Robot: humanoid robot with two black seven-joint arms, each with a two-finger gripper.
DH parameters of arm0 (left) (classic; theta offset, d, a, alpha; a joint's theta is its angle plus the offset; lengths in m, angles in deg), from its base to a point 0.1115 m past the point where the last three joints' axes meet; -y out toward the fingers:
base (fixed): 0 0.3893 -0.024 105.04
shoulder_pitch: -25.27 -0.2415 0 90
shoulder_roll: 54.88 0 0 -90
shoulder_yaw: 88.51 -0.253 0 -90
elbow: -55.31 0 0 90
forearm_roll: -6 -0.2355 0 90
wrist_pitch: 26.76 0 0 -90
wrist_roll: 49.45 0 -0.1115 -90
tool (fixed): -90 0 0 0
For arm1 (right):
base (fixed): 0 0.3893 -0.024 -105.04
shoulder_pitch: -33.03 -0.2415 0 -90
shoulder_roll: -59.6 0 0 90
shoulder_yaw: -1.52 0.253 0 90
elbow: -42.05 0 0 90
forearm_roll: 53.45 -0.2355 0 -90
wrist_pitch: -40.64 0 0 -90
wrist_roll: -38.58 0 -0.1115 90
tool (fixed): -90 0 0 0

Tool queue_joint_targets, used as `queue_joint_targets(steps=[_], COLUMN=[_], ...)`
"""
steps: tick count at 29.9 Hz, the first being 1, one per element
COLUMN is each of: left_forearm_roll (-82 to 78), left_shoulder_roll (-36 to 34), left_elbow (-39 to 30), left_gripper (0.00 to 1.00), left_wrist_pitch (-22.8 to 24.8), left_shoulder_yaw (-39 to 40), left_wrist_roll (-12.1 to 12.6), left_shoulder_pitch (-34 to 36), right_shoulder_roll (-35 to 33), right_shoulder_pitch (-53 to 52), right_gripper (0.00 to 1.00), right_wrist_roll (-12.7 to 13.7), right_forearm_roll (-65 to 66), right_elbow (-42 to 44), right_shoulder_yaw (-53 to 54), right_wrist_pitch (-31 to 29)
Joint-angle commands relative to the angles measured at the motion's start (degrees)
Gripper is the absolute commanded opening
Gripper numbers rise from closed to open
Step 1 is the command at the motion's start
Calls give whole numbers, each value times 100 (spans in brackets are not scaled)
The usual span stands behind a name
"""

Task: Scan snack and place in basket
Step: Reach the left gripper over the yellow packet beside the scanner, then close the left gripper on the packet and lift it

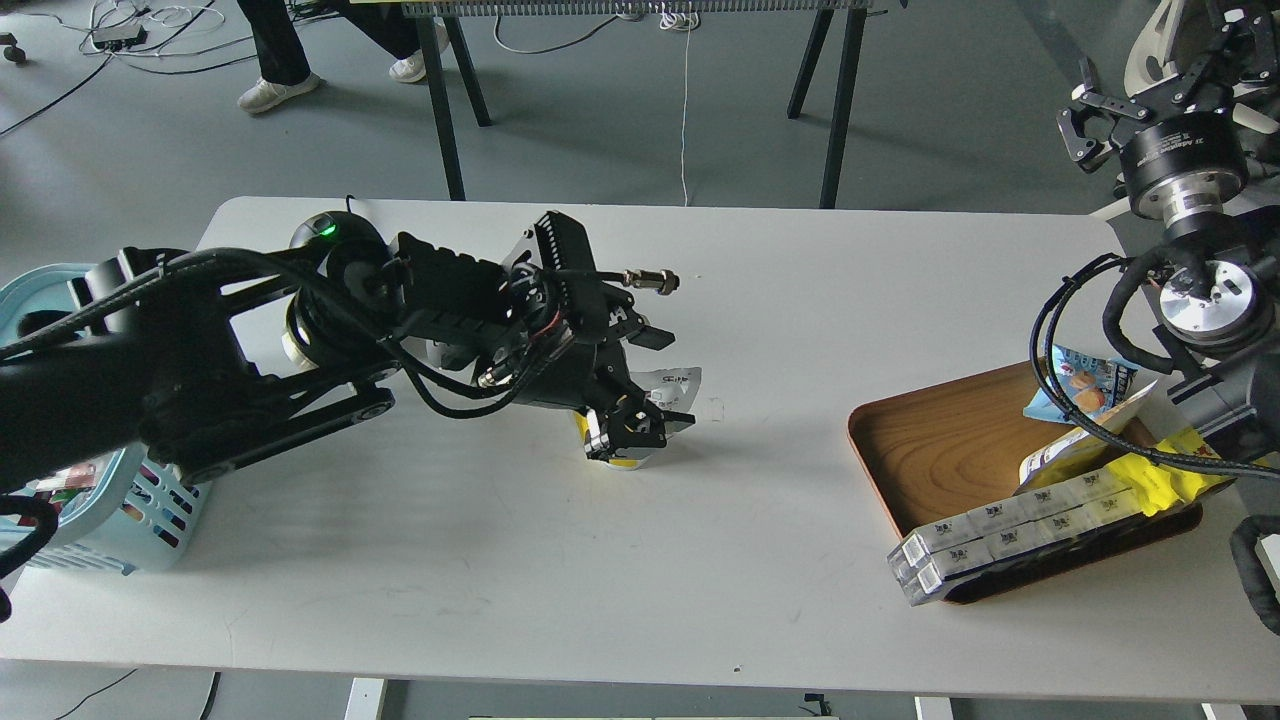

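One arm is on the job — the left tool [640, 425] sits at mid-counter [500, 560], its fingers pinched on the snack [672, 385]. The basket [150, 520] lies far to that arm's own side, past its elbow. The right tool [1085, 125] hangs high, well apart — whether wide or narrow I cannot tell.

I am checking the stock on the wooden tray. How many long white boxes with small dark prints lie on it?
2 visible: both long white boxes lie side by side along the near edge of the wooden tray, their left ends overhanging it. More may be hidden under the yellow wrapper.
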Motion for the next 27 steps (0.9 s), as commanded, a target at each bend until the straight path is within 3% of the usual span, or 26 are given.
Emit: queue_joint_targets(steps=[1, 8, 16, 20, 27], left_forearm_roll=[1, 1, 1, 1, 1], left_shoulder_roll=[-20, 15, -55, -55, -46], left_elbow=[107, 370, 379, 379, 362], left_gripper=[60, 38, 27, 13, 0], left_wrist_pitch=[0, 0, 0, 0, 0], left_shoulder_yaw=[-3, -3, -65, -100, -118], left_wrist_roll=[-16, -7, -7, 10, -51], left_shoulder_pitch=[-17, -140, -175, -184, -184], right_shoulder_roll=[-14, -6, -67, -67, -32], right_shoulder_pitch=[10, 37, 45, 45, 37], right_gripper=[99, 99, 99, 99, 99], right_wrist_roll=[-10, -10, -36, -36, -45], right_forearm_roll=[3, 11, 20, 20, 29], right_elbow=[-93, -102, -208, -208, -199], right_shoulder_yaw=[0, -9, 0, -17, -9], right_wrist_pitch=[0, 0, 0, 0, 0])
